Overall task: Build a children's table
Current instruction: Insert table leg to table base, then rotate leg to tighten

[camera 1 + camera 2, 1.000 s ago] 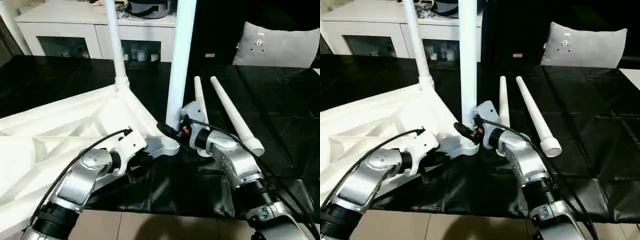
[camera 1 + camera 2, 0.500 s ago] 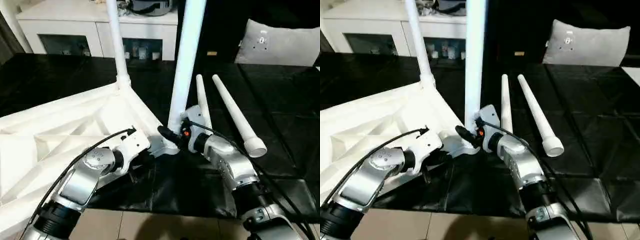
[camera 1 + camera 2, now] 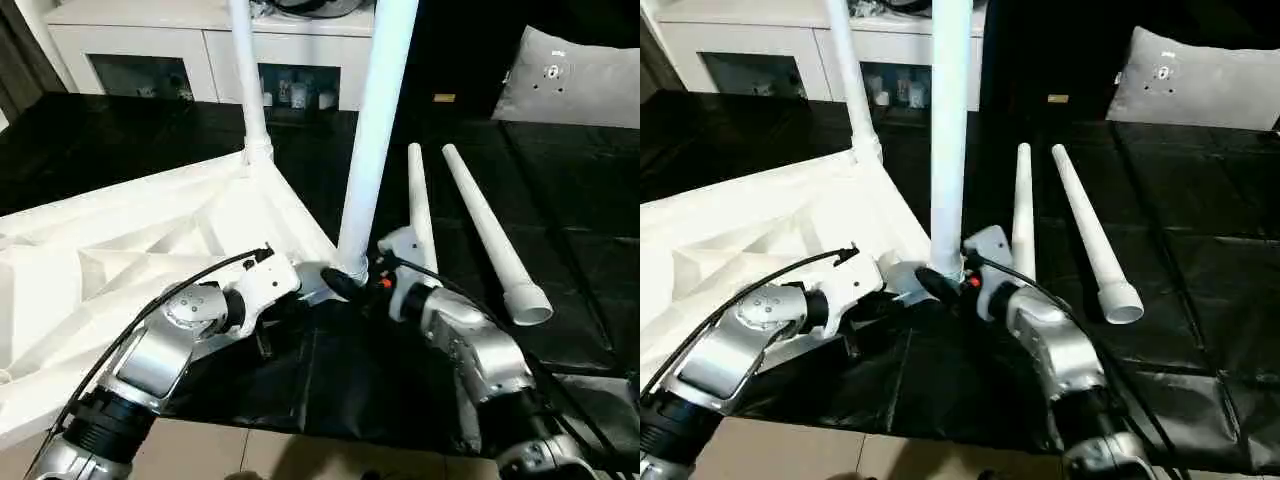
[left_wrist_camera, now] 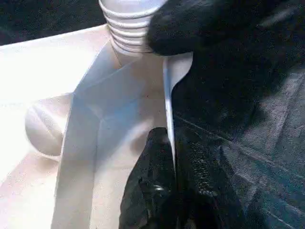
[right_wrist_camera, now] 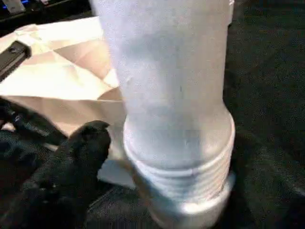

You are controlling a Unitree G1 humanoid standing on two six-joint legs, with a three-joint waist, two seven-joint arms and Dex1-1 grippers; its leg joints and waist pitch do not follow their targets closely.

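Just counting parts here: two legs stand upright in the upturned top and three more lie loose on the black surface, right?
Not three. Two loose legs lie side by side on the black surface, as the left eye view shows. The rest holds: two legs stand upright in the upturned top.

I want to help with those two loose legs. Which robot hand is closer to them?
Right. The right end effector sits just beside the loose legs; the left end effector is across the standing leg.
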